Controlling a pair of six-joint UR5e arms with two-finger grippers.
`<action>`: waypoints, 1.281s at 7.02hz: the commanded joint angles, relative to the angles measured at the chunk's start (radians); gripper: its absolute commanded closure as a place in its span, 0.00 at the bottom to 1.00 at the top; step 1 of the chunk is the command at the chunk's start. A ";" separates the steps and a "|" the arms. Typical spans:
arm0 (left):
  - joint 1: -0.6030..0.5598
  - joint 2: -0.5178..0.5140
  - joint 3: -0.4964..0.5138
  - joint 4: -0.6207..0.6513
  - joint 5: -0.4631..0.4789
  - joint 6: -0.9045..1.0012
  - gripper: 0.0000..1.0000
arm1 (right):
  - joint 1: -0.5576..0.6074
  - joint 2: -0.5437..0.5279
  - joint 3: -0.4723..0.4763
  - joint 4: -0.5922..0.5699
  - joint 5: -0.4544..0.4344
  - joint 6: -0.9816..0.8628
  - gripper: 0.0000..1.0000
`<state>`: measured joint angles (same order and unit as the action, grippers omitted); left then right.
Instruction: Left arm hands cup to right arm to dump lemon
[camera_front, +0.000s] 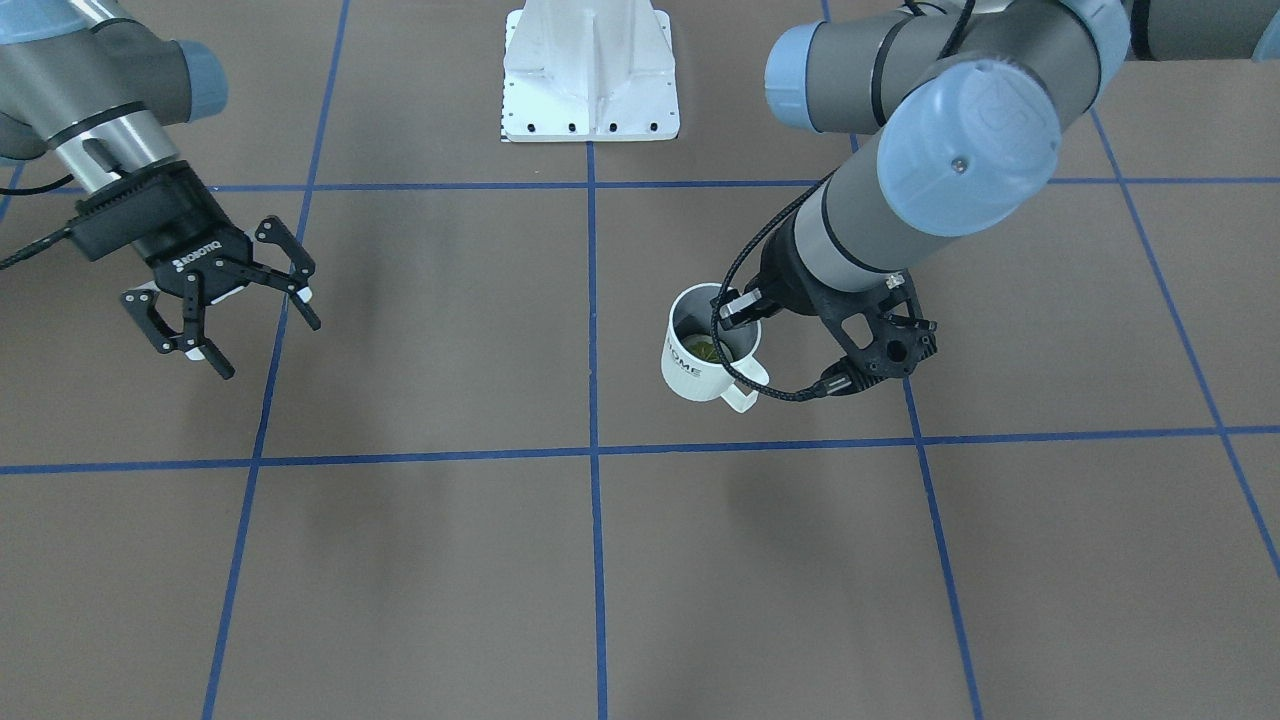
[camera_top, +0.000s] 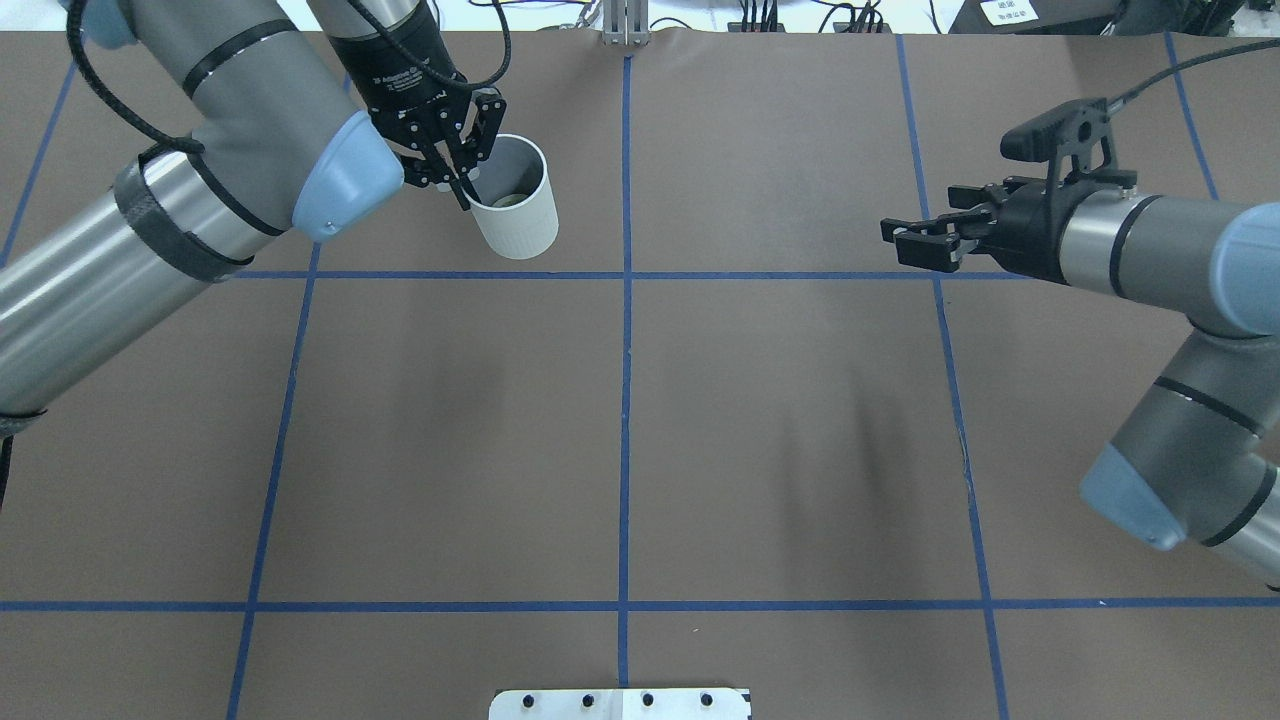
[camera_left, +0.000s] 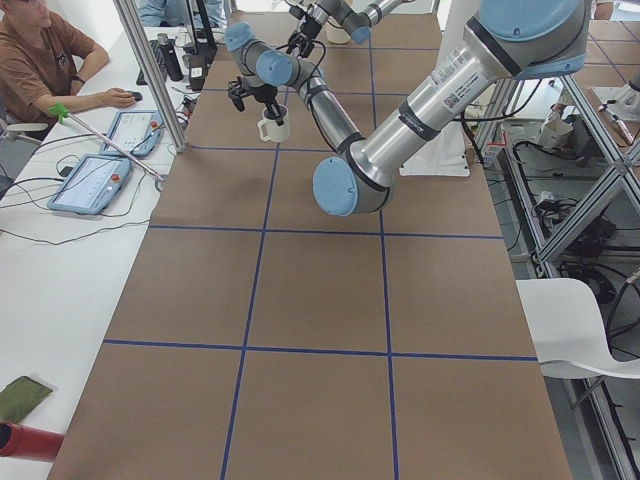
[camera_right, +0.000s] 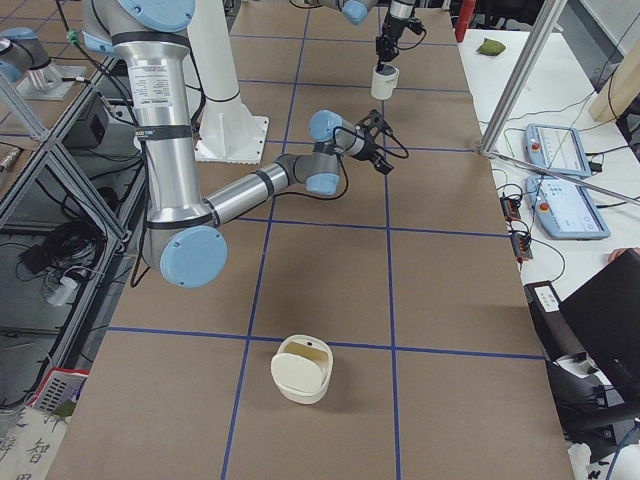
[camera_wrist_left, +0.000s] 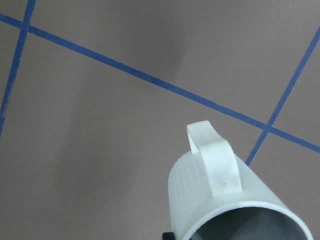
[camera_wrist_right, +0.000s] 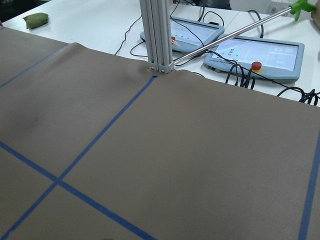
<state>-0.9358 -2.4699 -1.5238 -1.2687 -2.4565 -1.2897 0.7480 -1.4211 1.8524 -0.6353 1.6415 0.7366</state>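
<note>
My left gripper (camera_top: 462, 185) is shut on the rim of the cream-white cup (camera_top: 512, 200), one finger inside and one outside. It holds the cup above the brown table, tilted. In the front view the cup (camera_front: 700, 362) shows "HOME" on its side, its handle toward the camera, and the yellowish-green lemon (camera_front: 701, 350) inside. The left wrist view shows the cup's handle and mouth (camera_wrist_left: 225, 200). My right gripper (camera_front: 272, 348) is open and empty, well apart from the cup on the table's other side; it also shows in the overhead view (camera_top: 893, 245).
The white robot base plate (camera_front: 590, 70) sits at the table's robot-side edge. A cream tub (camera_right: 300, 368) stands on the table toward the robot's right end. An aluminium post (camera_wrist_right: 157, 35) and operator tablets (camera_wrist_right: 260, 50) line the far edge.
</note>
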 joint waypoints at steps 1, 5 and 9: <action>0.003 -0.041 0.034 -0.031 0.004 -0.111 1.00 | -0.169 0.077 -0.002 -0.001 -0.206 0.024 0.08; 0.003 -0.109 0.093 -0.040 0.008 -0.105 1.00 | -0.367 0.142 -0.015 -0.017 -0.456 0.047 0.10; 0.043 -0.145 0.097 -0.066 0.008 -0.262 1.00 | -0.395 0.234 -0.035 -0.058 -0.522 0.038 0.02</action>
<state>-0.9030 -2.6061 -1.4261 -1.3331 -2.4479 -1.5123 0.3576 -1.2063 1.8179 -0.6901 1.1363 0.7800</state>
